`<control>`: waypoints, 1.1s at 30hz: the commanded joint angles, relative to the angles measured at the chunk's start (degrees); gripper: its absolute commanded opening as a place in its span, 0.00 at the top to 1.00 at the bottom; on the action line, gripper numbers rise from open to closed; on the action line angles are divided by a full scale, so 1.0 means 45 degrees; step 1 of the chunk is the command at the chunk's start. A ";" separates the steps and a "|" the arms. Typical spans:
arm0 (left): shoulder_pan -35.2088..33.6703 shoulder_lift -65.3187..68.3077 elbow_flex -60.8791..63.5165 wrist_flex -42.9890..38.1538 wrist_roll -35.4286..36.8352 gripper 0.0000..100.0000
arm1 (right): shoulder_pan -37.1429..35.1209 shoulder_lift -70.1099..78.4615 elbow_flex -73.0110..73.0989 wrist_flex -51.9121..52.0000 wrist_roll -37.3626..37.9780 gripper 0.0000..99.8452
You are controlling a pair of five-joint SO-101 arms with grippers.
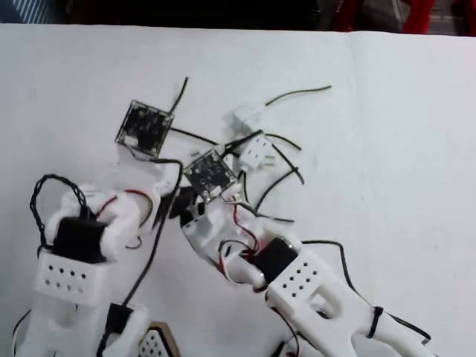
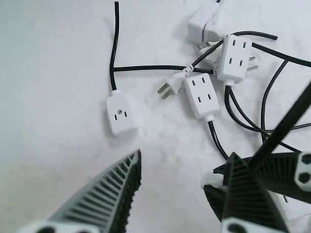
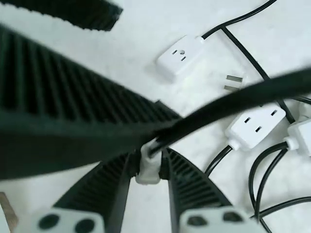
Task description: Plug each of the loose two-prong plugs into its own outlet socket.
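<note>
Jaws on my right gripper [image 3: 148, 156] are pinched tight on the white body of a held plug [image 3: 147, 171], and its black cord [image 3: 233, 101] runs off across the wrist view; I cannot see its prongs. My left gripper [image 2: 181, 191] stands wide apart with nothing between its fingers [image 2: 109, 196], hovering over the white table [image 2: 53, 73]. Just ahead of it lies a single socket [image 2: 119, 114], face up on the end of its own black lead. A loose plug [image 2: 167, 87] with two prongs lies near, its prongs pointing toward that socket but apart from it. Right beside the loose plug sits a first double socket [image 2: 201, 96]. A second double socket [image 2: 234, 57] lies next to that, with metal prongs showing at its edge, and a white adapter [image 2: 206, 22] lies just beyond. From the high view I see my two arms close together near the table's middle, the right arm [image 1: 305, 282] coming from the lower right and the left arm [image 1: 67, 279] from the lower left.
</note>
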 commanded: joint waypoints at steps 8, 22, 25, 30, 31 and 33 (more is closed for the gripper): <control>-0.2139 0.1162 -0.0176 -0.1348 -0.0059 0.72 | 0.1631 -0.0088 -0.0195 -0.0225 -0.0176 0.98; -0.2491 0.9114 -0.3927 -0.2012 -0.1485 0.72 | 0.5812 0.0049 -0.0117 -0.2393 -0.1778 0.98; -0.2276 1.0559 -0.4806 -0.2012 -0.1485 0.72 | 0.5832 0.0049 -0.0117 -0.2393 -0.1797 0.98; -0.2081 1.3255 -0.6349 -0.2012 -0.1485 0.72 | 0.5832 0.0049 -0.0098 -0.2393 -0.1817 0.98; -0.2081 1.3763 -0.6701 -0.2012 -0.1485 0.72 | 0.5832 0.0049 -0.0098 -0.2374 -0.1817 0.98; -0.2100 1.4759 -0.7482 -0.1934 -0.1485 0.72 | 0.5832 0.0049 -0.0098 -0.2354 -0.1817 0.98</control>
